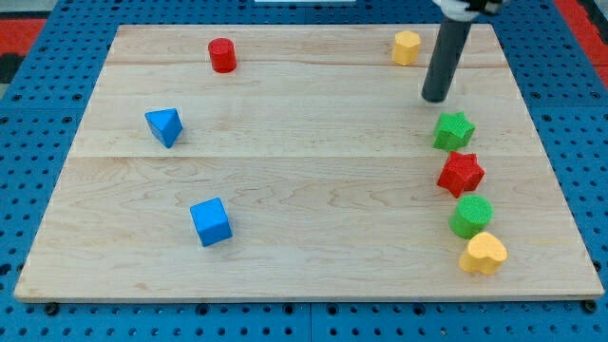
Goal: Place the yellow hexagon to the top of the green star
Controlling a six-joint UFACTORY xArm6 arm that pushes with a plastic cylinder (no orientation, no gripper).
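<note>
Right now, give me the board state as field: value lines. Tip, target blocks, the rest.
tip: my tip on the board, just above the green star, below-right of the yellow hexagon
yellow hexagon: near top edge, untouched
green star: right side
red star: below green star
green cylinder
yellow heart
red cylinder
blue triangle
blue cube

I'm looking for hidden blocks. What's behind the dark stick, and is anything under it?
No block shows behind the rod, just bare wooden board. My tip covers its own spot, above the green star.
</note>
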